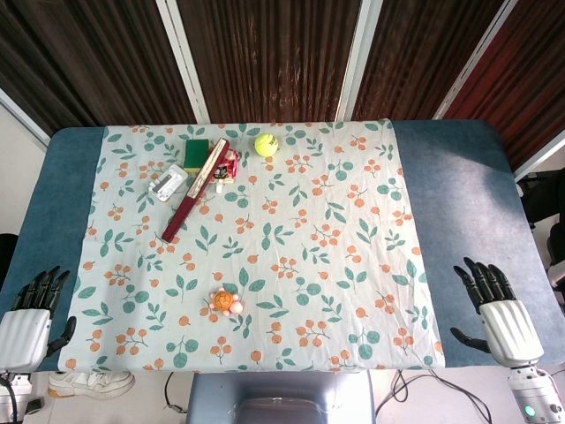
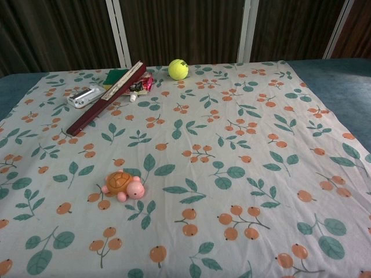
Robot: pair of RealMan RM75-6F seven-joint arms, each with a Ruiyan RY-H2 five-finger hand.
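Observation:
My left hand (image 1: 31,314) hovers at the table's near left corner, fingers apart, holding nothing. My right hand (image 1: 494,309) hovers at the near right edge, also spread and empty. Neither hand shows in the chest view. A small pink and orange toy turtle (image 1: 226,302) (image 2: 123,185) lies on the floral cloth (image 1: 335,265) near the front, between the two hands. At the far left of the cloth lie a long dark red folded fan (image 1: 194,190) (image 2: 105,98), a yellow tennis ball (image 1: 266,144) (image 2: 178,69), a green and yellow sponge (image 1: 196,153) (image 2: 115,77), a silver-white object (image 1: 168,184) (image 2: 81,97) and a red packet (image 1: 229,165) (image 2: 141,86).
The blue table (image 1: 459,168) shows bare at both sides of the cloth. Dark wooden panels with white strips stand behind it. A shoe (image 1: 88,382) lies on the floor under the near left corner, and cables (image 1: 424,389) trail under the front edge.

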